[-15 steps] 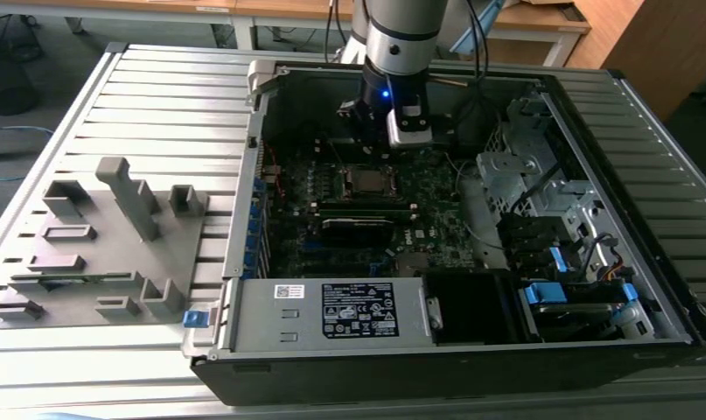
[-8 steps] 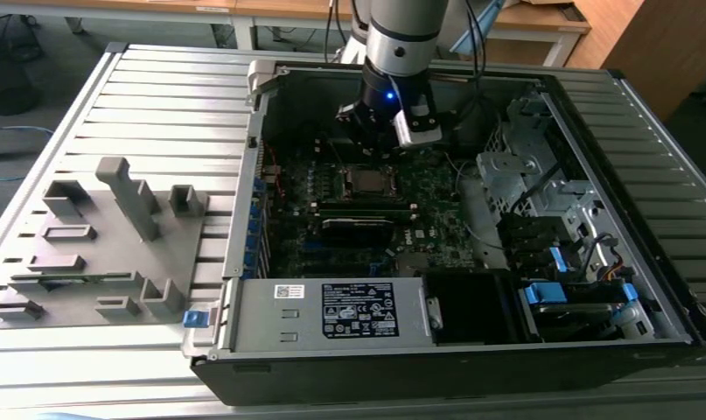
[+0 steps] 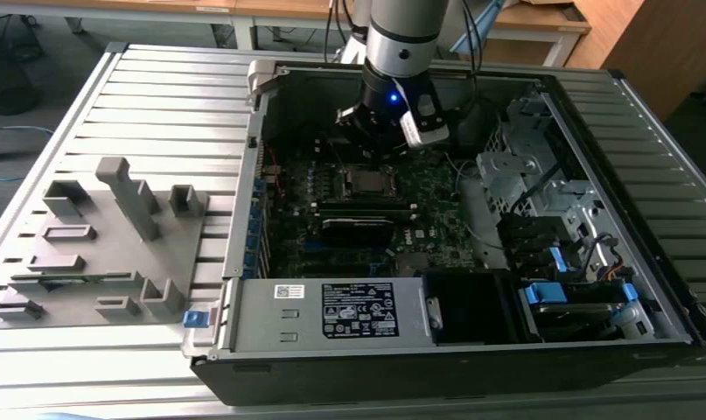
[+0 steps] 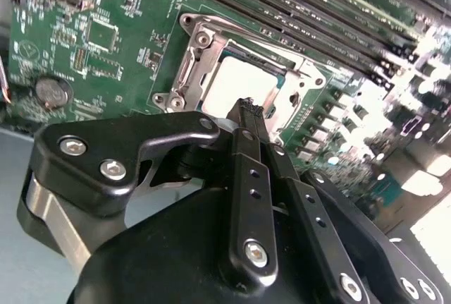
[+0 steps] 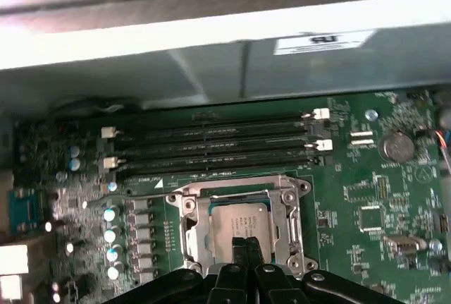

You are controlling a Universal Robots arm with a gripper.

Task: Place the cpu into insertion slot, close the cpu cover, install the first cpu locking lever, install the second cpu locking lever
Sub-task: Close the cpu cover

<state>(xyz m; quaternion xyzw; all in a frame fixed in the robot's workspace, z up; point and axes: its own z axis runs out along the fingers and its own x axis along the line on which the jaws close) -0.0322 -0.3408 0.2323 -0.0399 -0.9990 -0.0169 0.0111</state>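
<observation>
memory slots (image 5: pixel 211 145) beside cpu cover (image 5: pixel 290 223), case wall (image 5: pixel 211 71) beyond

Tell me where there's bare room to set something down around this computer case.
In the exterior view, the slatted table lies bare between the grey fixture and its far edge, left of the computer case. Inside the case it is crowded: the gripper hangs over the cpu, memory slots close beside.

Before you, dull silver-grey metal cpu (image 5: pixel 239 221), shiny bare-metal cpu cover (image 5: pixel 190 230) (bright glints at its corners), glossy green motherboard (image 5: pixel 366 177), matt black gripper (image 4: pixel 248 106), ribbed grey metal table (image 3: pixel 166 96).
</observation>
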